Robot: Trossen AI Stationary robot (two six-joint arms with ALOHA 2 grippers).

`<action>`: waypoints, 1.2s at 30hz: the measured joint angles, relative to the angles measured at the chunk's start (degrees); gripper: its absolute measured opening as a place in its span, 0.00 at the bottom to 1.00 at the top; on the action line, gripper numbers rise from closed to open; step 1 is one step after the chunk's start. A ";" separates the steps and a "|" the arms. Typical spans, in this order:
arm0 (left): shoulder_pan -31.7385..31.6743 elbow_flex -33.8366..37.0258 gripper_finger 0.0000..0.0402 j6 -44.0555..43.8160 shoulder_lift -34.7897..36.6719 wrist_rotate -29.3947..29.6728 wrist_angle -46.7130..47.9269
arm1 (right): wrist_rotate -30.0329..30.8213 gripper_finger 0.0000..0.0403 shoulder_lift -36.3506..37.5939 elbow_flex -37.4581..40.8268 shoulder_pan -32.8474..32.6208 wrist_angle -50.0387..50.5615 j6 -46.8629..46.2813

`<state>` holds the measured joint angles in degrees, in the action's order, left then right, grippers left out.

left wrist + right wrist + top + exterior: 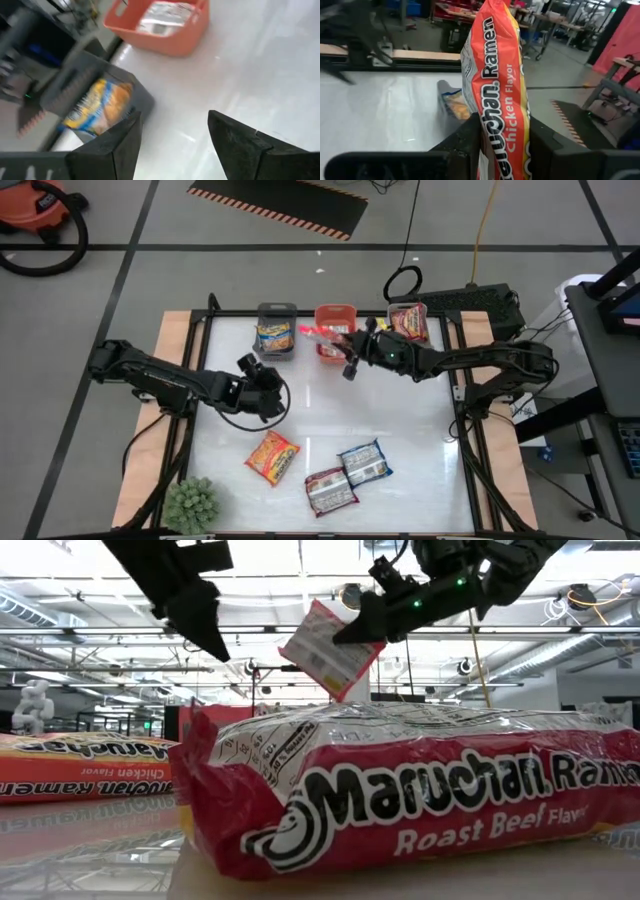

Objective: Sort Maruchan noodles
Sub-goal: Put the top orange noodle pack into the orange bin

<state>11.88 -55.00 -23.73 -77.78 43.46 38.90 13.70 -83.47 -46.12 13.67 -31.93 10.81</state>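
Right gripper point(502, 150) of yours clamps a chicken ramen packet point(495, 85) above the orange bin point(335, 330), left gripper point(172, 145) spread wide, holding nothing, near the grey bin point(276, 330).

White glossy counter point(400, 440) carries a grey plastic bin point(276, 314), an orange plastic bin point(335, 315) beside it, and a green spiky artificial plant point(190, 505) at one corner.

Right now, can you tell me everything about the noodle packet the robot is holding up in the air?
The held packet is a flat, crinkly plastic Maruchan Ramen pack, orange-red with white lettering reading Chicken Flavor and a pale printed back. It stands on edge, pinched between the two dark fingers of the right tool, and nothing else touches it. It hangs tilted in the air over the orange bin at the table's far edge, next to the grey bin.
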 joint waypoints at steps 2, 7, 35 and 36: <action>0.93 0.10 0.58 -3.16 -0.05 -1.51 1.45 | 0.11 0.24 -0.14 0.02 1.26 -1.92 0.78; 4.15 1.10 0.58 -6.81 -0.06 -4.57 2.02 | 7.31 0.24 -0.06 -0.01 3.24 -2.15 6.73; 8.87 1.18 0.58 -5.84 -0.09 -5.48 -5.74 | 2.86 0.25 -9.22 0.04 9.25 0.01 24.63; 8.85 1.18 0.58 -5.44 -0.09 -5.49 -5.75 | 2.78 0.25 -9.60 0.04 9.25 0.05 24.86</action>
<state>20.73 -53.82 -29.17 -77.87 37.98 33.15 16.48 -93.08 -46.09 22.92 -31.88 35.67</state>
